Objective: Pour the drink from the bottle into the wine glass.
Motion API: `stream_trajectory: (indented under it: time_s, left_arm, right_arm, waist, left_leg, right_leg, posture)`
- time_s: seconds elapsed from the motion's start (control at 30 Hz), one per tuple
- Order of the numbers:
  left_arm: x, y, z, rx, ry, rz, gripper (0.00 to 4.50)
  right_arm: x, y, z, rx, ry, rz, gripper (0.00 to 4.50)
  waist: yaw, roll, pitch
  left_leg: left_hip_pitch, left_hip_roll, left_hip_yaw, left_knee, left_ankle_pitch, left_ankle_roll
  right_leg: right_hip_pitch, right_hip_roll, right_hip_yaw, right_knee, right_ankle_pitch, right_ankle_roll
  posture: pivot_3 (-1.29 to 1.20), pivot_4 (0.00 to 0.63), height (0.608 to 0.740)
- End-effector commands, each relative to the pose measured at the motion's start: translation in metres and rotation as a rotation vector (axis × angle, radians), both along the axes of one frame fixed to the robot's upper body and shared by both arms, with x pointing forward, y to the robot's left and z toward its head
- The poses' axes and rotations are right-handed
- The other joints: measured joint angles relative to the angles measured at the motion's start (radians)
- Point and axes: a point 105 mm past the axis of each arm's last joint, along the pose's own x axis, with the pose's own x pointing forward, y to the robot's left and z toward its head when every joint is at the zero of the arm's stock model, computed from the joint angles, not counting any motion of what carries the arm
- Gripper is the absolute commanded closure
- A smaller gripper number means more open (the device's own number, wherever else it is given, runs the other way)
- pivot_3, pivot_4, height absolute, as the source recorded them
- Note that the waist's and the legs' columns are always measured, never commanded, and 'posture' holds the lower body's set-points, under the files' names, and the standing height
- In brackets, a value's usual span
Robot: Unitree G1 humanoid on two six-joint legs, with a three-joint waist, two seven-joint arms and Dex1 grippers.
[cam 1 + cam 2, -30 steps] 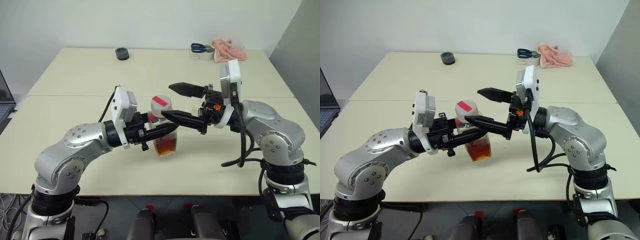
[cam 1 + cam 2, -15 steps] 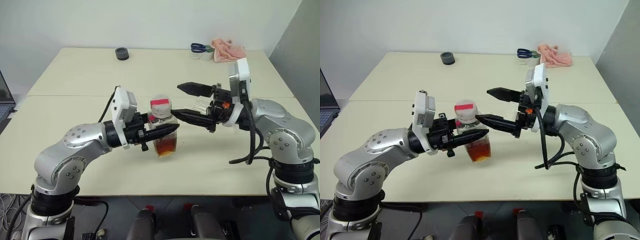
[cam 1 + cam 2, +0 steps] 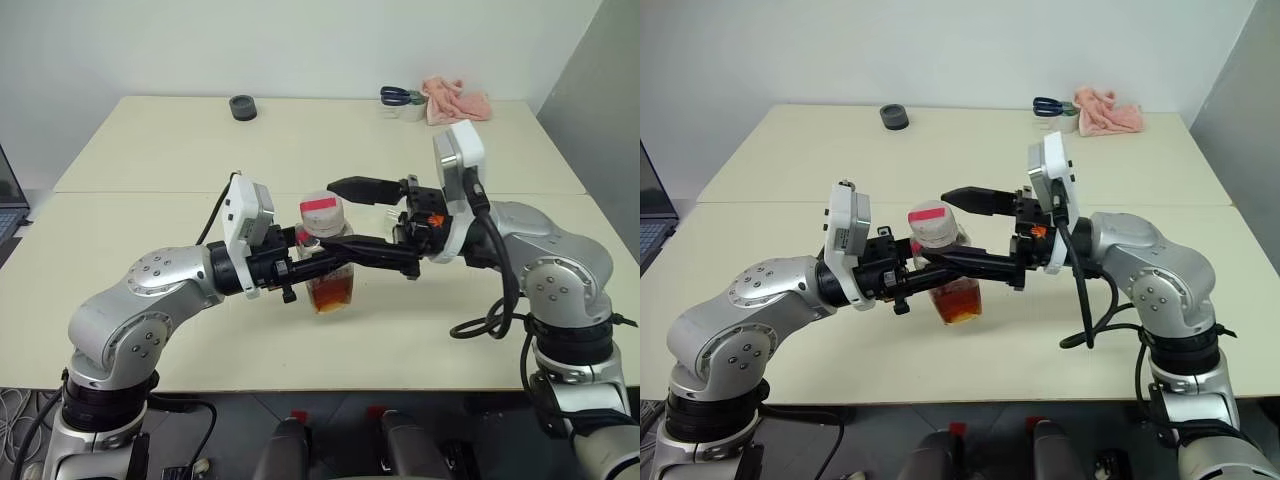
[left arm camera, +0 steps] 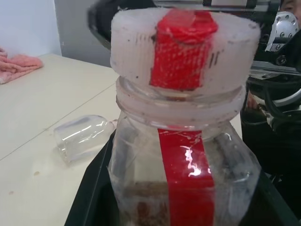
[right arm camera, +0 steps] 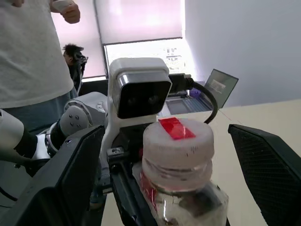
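a: how many bottles on the table (image 3: 150, 140)?
b: one bottle (image 3: 328, 262), upright near the table's front edge, with amber drink (image 3: 331, 292) in its lower part. one white cap (image 3: 322, 213) with a red strip, still on.
a: claws?
b: two. the left claw (image 3: 325, 266) is clamped on the bottle's body. the right claw (image 3: 345, 215) is spread wide, one finger on each side of the cap.
a: and glasses?
b: one wine glass (image 4: 82, 136), lying on its side just behind the bottle.
a: anything else?
b: behind the bottle, along the far edge: one dark roll (image 3: 244, 106), one pair of scissors (image 3: 397, 95), one pink cloth (image 3: 456, 98).
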Motion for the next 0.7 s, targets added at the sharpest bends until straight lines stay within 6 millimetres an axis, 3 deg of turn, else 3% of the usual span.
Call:
stream_trajectory:
  time_s: [0.03,0.1,0.3,0.4,0.5,0.6,0.7]
  left_arm:
    - [-0.006,-0.002,0.012,-0.010,-0.069,-0.019,2.68]
    - [-0.007,-0.001,0.012,-0.010,-0.068,-0.019,2.68]
    - [-0.006,-0.001,0.012,-0.011,-0.068,-0.012,2.68]
    - [-0.007,-0.001,0.012,-0.012,-0.066,-0.013,2.68]
    - [-0.008,-0.002,0.011,-0.013,-0.062,-0.018,2.68]
    - [-0.009,-0.003,0.010,-0.014,-0.057,-0.022,2.68]
    - [-0.009,-0.003,0.010,-0.015,-0.054,-0.025,2.68]
  right_arm:
    - [-0.001,0.004,0.007,0.027,-0.043,0.007,0.19]
    - [0.001,0.005,0.009,0.048,-0.037,0.008,0.60]
    - [0.001,0.004,0.013,0.068,-0.041,0.007,2.66]
    - [0.005,0.002,0.021,0.099,-0.034,-0.013,2.67]
    - [0.015,-0.003,0.041,0.180,-0.012,-0.065,2.67]
    - [0.021,-0.008,0.053,0.187,-0.111,-0.134,2.67]
    - [0.020,-0.013,0.046,0.086,-0.277,-0.137,2.67]
  waist:
    - [0.000,0.000,0.000]
    - [0.000,0.000,0.000]
    - [0.000,0.000,0.000]
    - [0.000,0.000,0.000]
    - [-0.001,0.000,0.000]
    - [0.000,0.000,0.000]
    - [0.001,0.000,0.000]
  left_leg:
    - [0.000,0.000,0.000,0.000,0.000,0.000]
    - [0.000,0.000,0.000,0.000,0.000,0.000]
    - [0.000,0.000,0.000,0.000,0.000,0.000]
    - [0.000,0.000,0.000,0.000,0.000,0.000]
    - [0.000,0.000,0.000,0.000,0.000,0.000]
    - [0.000,0.000,0.000,0.000,0.000,0.000]
    - [0.000,0.000,0.000,0.000,0.000,0.000]
  right_leg:
    - [0.000,0.000,0.000,0.000,0.000,0.000]
    - [0.000,0.000,0.000,0.000,0.000,0.000]
    - [0.000,0.000,0.000,0.000,0.000,0.000]
    - [0.000,0.000,0.000,0.000,0.000,0.000]
    - [0.000,0.000,0.000,0.000,0.000,0.000]
    - [0.000,0.000,0.000,0.000,0.000,0.000]
    - [0.000,0.000,0.000,0.000,0.000,0.000]
  posture:
    - [0.00,0.150,0.740]
    - [0.00,0.150,0.740]
    - [0.00,0.150,0.740]
    - [0.00,0.150,0.740]
    - [0.00,0.150,0.740]
    - [0.00,0.150,0.740]
    - [0.00,0.150,0.740]
